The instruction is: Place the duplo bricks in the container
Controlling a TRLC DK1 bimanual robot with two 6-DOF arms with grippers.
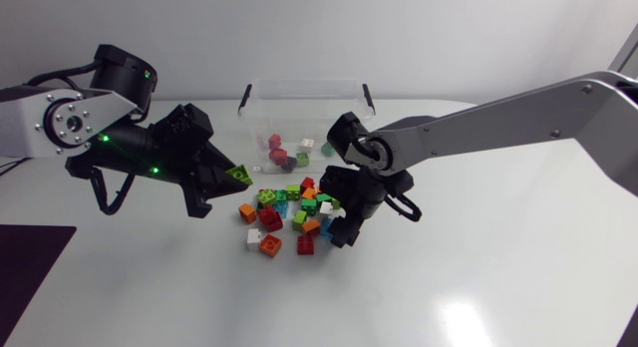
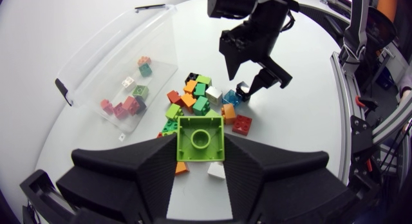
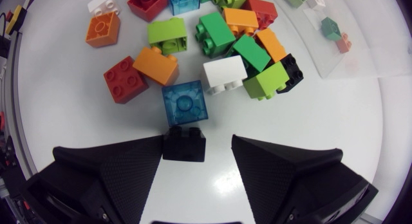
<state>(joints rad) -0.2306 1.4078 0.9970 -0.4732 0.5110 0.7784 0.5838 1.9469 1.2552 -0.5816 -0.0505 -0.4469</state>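
White table (image 1: 498, 277): clear container (image 1: 299, 85) at far middle, duplo bricks (image 1: 269, 219) heaped just nearer, possibly a dark mat (image 1: 30, 272) near left.

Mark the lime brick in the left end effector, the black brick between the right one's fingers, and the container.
lime brick (image 2: 200, 139): left wrist view, on its stud.
black brick (image 3: 184, 144): right wrist view, its top face.
container (image 1: 299, 84): head view, far rim.

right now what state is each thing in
left hand, shut on the lime brick
lime brick, gripped between its fingers
right hand, open, down at the pile's edge
black brick, on the table between the right hand's fingers, ungripped
container, upright, no lid, few bricks inside
brick pile, loose on the table
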